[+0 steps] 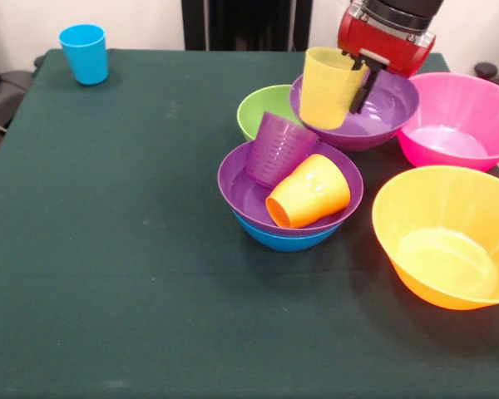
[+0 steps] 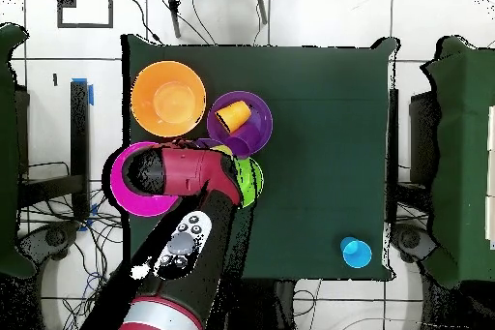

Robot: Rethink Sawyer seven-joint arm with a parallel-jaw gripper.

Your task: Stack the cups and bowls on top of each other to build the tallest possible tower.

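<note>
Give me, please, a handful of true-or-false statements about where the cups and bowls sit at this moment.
1. The gripper holds the yellow cup over a purple bowl. True.
2. The orange cup stands upright on the cloth. False: it lies on its side in the nearer purple bowl.
3. That bowl is nested in the blue bowl. True.
4. The blue cup sits inside the pink bowl. False: it stands alone on the table.

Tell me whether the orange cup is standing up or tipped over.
Tipped over: the orange cup lies on its side inside the purple bowl, mouth facing the camera.
</note>
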